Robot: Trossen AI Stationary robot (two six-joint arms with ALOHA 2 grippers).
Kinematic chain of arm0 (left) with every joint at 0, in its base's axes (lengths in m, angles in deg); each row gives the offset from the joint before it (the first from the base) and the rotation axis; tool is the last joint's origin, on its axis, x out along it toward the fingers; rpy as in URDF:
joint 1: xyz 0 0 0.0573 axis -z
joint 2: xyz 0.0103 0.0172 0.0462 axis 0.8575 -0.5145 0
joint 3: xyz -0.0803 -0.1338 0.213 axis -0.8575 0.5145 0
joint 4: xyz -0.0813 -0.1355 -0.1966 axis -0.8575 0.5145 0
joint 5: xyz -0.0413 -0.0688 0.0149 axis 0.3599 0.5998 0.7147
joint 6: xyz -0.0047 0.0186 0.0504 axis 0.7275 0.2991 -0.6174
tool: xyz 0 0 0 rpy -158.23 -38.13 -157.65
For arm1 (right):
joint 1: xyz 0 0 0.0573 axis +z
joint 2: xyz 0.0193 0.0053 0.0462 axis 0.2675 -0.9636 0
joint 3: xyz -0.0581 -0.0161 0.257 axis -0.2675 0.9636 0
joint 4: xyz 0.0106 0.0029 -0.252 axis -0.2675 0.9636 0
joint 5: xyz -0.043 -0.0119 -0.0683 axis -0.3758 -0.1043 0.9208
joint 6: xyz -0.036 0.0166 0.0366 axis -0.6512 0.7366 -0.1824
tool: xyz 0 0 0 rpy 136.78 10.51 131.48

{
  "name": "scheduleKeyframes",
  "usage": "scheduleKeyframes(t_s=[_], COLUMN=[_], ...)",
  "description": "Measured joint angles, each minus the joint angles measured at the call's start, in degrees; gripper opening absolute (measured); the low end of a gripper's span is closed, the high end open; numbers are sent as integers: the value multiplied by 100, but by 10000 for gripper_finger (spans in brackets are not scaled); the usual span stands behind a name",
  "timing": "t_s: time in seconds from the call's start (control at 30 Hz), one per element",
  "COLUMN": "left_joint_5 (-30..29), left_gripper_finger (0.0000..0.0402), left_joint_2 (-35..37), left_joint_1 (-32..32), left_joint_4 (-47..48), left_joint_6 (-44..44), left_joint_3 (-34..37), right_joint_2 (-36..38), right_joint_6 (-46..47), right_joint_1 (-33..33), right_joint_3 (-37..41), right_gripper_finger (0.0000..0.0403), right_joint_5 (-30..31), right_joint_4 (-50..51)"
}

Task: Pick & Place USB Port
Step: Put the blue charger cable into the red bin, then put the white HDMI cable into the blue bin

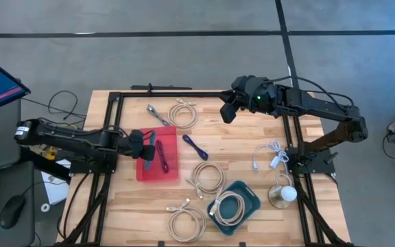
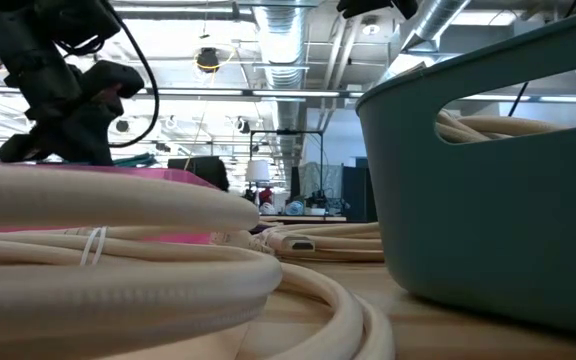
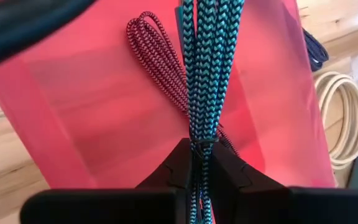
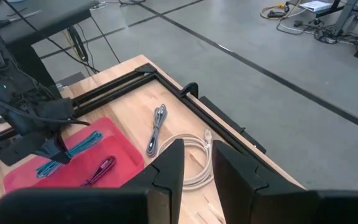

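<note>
One teal braided cable between left gripper jaws.

"How many cream cable coils?"
"Four. Also one teal-braided cable, one maroon cable, one dark blue cable and one grey cable."
"Containers?"
"One red tray, one teal bin."

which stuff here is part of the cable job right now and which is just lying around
In the job:
- left claw, shut on the teal braided cable
- red flat tray under it
- maroon braided cable lying on the tray

Lying about:
- dark blue cable
- grey cable
- cream coiled cables
- teal plastic bin
- right claw, raised, empty
</note>
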Motion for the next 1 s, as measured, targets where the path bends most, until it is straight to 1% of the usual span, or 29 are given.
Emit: scheduleKeyframes(t_s=[0.1,0.3,0.4,0.67,0.8,1.0], left_joint_5=[0,2,2,2,-15,-136], left_gripper_finger=[29,65,76,77,67,42], left_joint_2=[-46,-51,-51,-51,-51,-51], left_joint_1=[0,0,0,0,0,0], left_joint_4=[0,-13,-20,-134,-858,-2907], left_joint_6=[0,-2,-1,-97,-735,-2276], left_joint_3=[0,0,0,0,0,0], right_joint_2=[0,0,0,0,4,9], right_joint_6=[0,0,0,-7,-173,-403], right_joint_1=[0,0,2,1,4,92], right_joint_3=[0,0,0,0,2,2], right_gripper_finger=[76,76,76,76,76,76], right_joint_5=[0,0,0,-1,-81,-282], right_joint_4=[0,0,0,20,117,159])
